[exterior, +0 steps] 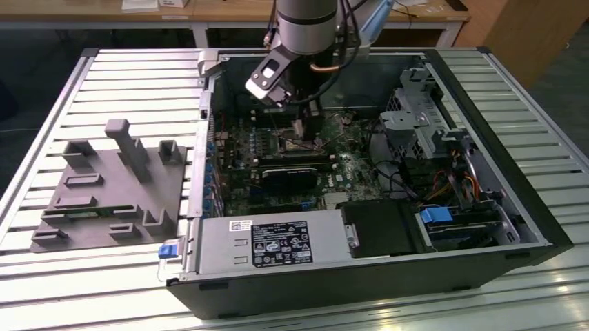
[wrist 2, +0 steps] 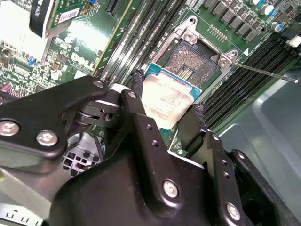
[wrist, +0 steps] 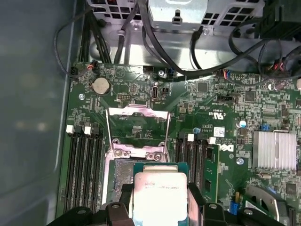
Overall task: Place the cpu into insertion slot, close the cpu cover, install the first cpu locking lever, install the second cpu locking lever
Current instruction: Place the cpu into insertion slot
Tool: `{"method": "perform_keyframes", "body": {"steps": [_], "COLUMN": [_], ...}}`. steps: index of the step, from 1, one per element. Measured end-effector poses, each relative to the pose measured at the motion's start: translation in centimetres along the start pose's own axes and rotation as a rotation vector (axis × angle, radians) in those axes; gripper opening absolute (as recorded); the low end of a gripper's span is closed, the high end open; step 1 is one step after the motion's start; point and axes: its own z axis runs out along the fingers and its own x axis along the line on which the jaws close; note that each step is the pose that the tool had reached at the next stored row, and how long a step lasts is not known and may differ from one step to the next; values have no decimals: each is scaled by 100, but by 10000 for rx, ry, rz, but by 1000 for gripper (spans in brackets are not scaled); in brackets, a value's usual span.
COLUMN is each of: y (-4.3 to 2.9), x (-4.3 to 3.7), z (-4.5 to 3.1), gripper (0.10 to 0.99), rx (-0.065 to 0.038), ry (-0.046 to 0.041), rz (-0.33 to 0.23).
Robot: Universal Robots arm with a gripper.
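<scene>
While the cpu (wrist: pixel 159 188) was not yet seated, the gripper (wrist 2: pixel 167 96) held it pinched by two opposite edges between its dark fingers (wrist 2: pixel 138 89), silvery top facing the cameras. In both wrist views the chip hung just beside and partly over the insertion slot (wrist 2: pixel 192 61), whose dark contact field lay mostly bare; how high above the board it hung could not be told. The cpu cover (wrist: pixel 139 112) stood swung open, clear of the slot, its square cutout showing green board behind it. One thin metal lever (wrist 2: pixel 263 71) stuck out free from the slot's rim, not hooked down.

In the exterior view the gripper worked toward twelve o'clock inside the open computer case (exterior: pixel 368 276), the grey power-supply box (exterior: pixel 267 245) lay at six o'clock, and a grey fixture plate (exterior: pixel 101 189) sat on the slatted counter (exterior: pixel 120 76) at nine o'clock from the case.

By my reading, the first step was under way and unfinished: the chip had been carried to the slot but not lowered in. Cover and both levers remained undone.
</scene>
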Motion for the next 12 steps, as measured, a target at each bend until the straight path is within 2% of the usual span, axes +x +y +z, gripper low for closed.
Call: {"method": "perform_keyframes", "body": {"steps": [12], "y": [-26], "x": [47], "z": [73], "gripper": [541], "rx": [-1], "ry": [6], "rz": [42]}}
